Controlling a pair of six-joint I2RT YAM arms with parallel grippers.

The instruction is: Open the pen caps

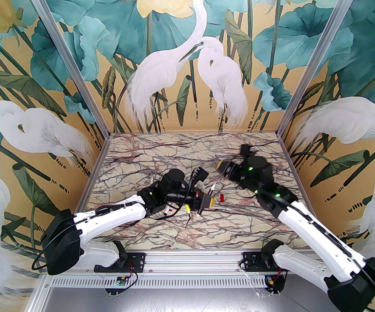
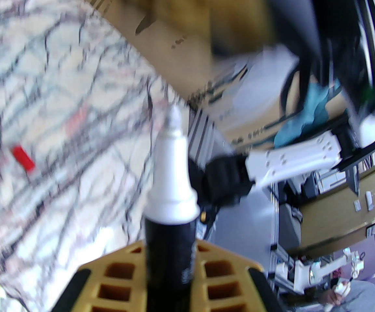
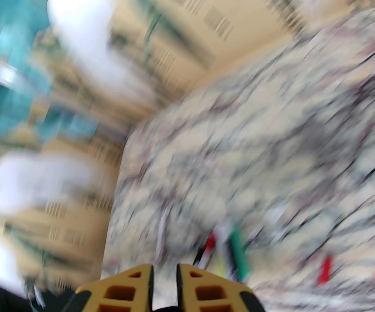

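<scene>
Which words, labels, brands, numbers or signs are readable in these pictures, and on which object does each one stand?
No text can be read in any of the views.
Black pen: pale print on the barrel, too blurred to read.
Small green circuit board at the near edge: any marking is too small to read.

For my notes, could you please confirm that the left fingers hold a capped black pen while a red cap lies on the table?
Not quite: the left wrist view shows the black pen in the left fingers uncapped, its white tip bare. The red cap does lie on the table.
</scene>
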